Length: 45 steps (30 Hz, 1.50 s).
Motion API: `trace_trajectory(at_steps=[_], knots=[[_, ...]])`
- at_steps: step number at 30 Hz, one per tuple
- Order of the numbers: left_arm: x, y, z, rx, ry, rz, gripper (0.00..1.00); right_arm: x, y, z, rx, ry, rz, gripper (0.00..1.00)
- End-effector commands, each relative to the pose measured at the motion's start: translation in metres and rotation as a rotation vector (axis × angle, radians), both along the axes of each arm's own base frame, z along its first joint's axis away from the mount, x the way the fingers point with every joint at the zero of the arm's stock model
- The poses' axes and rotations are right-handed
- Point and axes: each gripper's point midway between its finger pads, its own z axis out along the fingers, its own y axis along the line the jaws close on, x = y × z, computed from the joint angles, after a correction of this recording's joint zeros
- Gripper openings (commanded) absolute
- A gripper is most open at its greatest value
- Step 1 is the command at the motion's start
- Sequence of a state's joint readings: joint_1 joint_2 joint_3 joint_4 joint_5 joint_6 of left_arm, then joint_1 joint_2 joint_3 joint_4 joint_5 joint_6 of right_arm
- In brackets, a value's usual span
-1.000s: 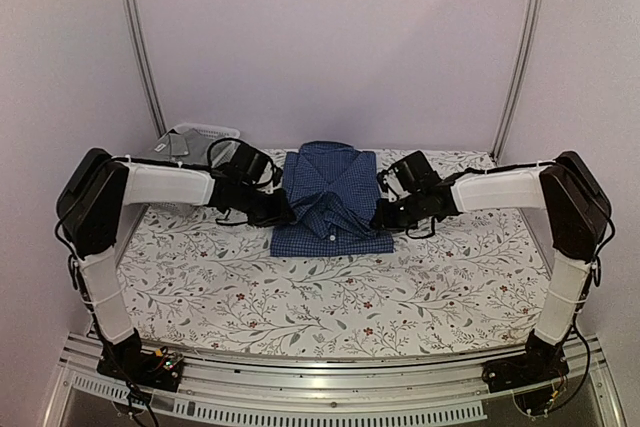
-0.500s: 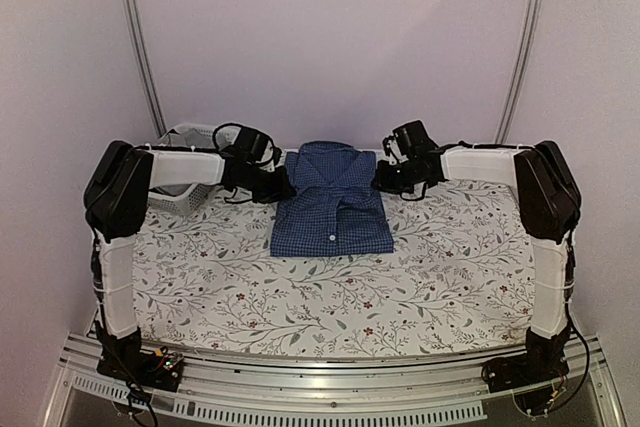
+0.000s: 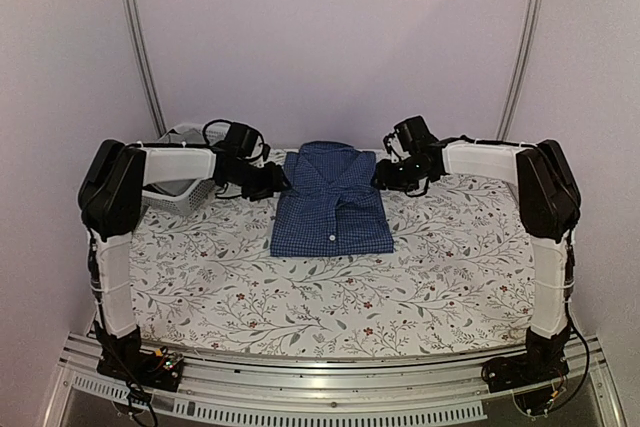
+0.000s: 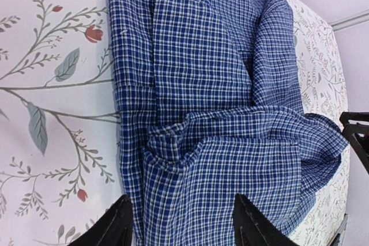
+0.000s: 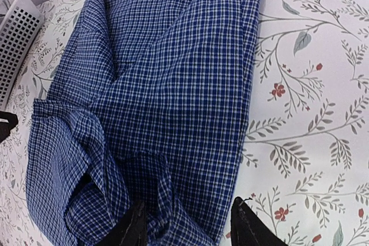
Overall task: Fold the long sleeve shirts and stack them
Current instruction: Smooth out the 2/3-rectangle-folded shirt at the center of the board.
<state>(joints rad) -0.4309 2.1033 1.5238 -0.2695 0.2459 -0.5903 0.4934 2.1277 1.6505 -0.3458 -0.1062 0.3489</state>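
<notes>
The dark blue checked shirt [image 3: 331, 209] lies folded into a rectangle at the middle of the table, collar toward the far side. It fills the left wrist view [image 4: 219, 102] and the right wrist view [image 5: 155, 84]. My left gripper [image 3: 277, 183] is open at the shirt's far left edge, its jaws [image 4: 184, 230] spread just above the cloth. My right gripper [image 3: 382, 179] is open at the far right edge, its jaws [image 5: 191, 231] straddling the cloth edge. Neither grips anything. The grey shirt cannot be made out.
A white mesh basket [image 3: 186, 136] stands at the far left corner behind my left arm; its corner shows in the right wrist view [image 5: 16, 33]. The floral tablecloth [image 3: 330, 297] covers the table.
Both grippers moved from the shirt's middle, where the cloth was bunched up, to its far collar end. The shirt now lies flat. The left gripper then drew slightly left.
</notes>
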Motion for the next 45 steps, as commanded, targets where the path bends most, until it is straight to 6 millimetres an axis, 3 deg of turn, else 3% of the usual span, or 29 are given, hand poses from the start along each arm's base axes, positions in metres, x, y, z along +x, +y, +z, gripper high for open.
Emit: trace_trajectory(at_steps=[1,3,10,17,23,29,33,40,44,45], knots=[[-0.012,0.012,0.032,-0.002,-0.057,0.005,0.59,-0.03,-0.001,0.036,-0.006,-0.048,0.027,0.46],[-0.02,0.014,0.034,-0.012,-0.054,0.003,0.59,-0.045,0.001,0.044,-0.002,-0.06,0.034,0.44],[-0.045,0.012,0.034,-0.049,-0.046,-0.012,0.58,-0.086,0.008,0.035,0.043,-0.028,0.058,0.37],[-0.057,0.004,0.039,-0.072,-0.046,-0.038,0.57,-0.099,0.033,0.007,0.127,0.052,0.156,0.21],[-0.063,0.001,0.036,-0.08,-0.032,-0.049,0.56,-0.072,0.05,-0.002,0.154,0.054,0.184,0.21],[-0.068,0.004,0.042,-0.077,-0.036,-0.05,0.56,-0.017,0.032,-0.033,0.132,0.096,0.116,0.28],[-0.07,0.005,0.044,-0.073,-0.034,-0.051,0.56,0.008,0.024,-0.054,0.115,0.132,0.09,0.32],[-0.073,0.006,0.045,-0.076,-0.032,-0.053,0.56,0.018,0.026,-0.074,0.104,0.161,0.098,0.37],[-0.073,0.006,0.046,-0.076,-0.036,-0.053,0.56,0.02,0.018,-0.06,0.068,0.131,0.082,0.38],[-0.073,0.006,0.047,-0.077,-0.038,-0.053,0.56,0.021,0.016,-0.049,0.062,0.109,0.078,0.39]])
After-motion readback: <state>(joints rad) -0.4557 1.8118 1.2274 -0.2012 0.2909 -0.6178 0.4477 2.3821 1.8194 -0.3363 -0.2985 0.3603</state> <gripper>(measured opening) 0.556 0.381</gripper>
